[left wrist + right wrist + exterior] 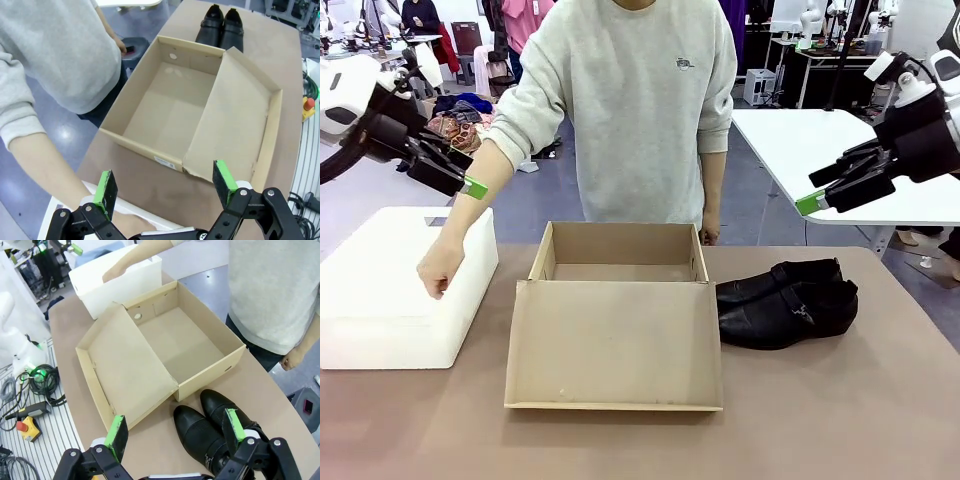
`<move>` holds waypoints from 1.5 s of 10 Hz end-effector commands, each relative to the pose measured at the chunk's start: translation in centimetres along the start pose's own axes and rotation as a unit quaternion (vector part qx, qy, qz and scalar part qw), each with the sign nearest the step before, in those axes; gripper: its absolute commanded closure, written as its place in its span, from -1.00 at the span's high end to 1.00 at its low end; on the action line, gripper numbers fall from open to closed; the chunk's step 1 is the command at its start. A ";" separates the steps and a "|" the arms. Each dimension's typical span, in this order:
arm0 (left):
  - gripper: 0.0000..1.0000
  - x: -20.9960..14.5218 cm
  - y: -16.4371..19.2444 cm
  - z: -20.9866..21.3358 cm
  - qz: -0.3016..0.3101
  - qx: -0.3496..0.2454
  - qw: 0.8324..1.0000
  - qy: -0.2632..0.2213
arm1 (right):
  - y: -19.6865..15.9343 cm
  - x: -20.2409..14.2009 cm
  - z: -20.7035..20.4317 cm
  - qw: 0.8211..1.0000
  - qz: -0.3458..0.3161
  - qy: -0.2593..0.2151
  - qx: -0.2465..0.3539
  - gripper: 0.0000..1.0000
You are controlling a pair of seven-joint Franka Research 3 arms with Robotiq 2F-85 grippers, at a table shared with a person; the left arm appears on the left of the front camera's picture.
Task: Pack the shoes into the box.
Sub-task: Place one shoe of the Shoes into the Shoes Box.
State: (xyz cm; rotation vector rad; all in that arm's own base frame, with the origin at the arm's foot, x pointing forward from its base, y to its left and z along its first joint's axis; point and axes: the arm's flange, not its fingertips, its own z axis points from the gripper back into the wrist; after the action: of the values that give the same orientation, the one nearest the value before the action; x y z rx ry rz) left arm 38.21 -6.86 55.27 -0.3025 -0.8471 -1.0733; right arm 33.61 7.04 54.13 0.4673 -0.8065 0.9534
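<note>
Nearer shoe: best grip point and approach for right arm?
Its heel rim, from above on the right: one finger of the open right gripper inside the opening, one behind the heel. The nearer shoe sits sole down, toe toward the box, heel end free. The other shoe lies against its side, so pinching across the middle likely lacks room.

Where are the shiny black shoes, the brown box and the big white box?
shoes (pixel 788 318): front view, on the nearer shoe's upper.
brown box (pixel 620 243): front view, on its far inside wall.
white box (pixel 380 265): front view, on its flat top.
</note>
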 end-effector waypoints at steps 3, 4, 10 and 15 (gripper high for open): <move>1.00 -0.1 0.3 0.0 -0.008 -0.006 1.000 -0.007 | -2.8 2.7 0.4 0.993 0.072 0.091 0.007 1.00; 1.00 -0.1 0.3 0.0 -0.008 -0.006 1.000 -0.007 | -4.2 3.5 0.5 0.987 0.095 0.129 0.018 1.00; 1.00 -0.1 0.3 0.0 -0.008 -0.006 1.000 -0.007 | -9.9 6.4 -0.2 0.932 0.214 0.292 0.026 1.00; 1.00 -0.1 0.3 0.0 -0.008 -0.006 1.000 -0.007 | -13.3 5.5 -2.8 0.916 0.217 0.332 0.052 1.00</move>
State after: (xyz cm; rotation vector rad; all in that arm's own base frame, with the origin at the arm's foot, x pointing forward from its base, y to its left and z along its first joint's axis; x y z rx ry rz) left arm 38.24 -6.96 55.19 -0.3036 -0.8476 -1.0762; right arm 47.28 5.18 55.91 0.0263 -0.2513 1.4414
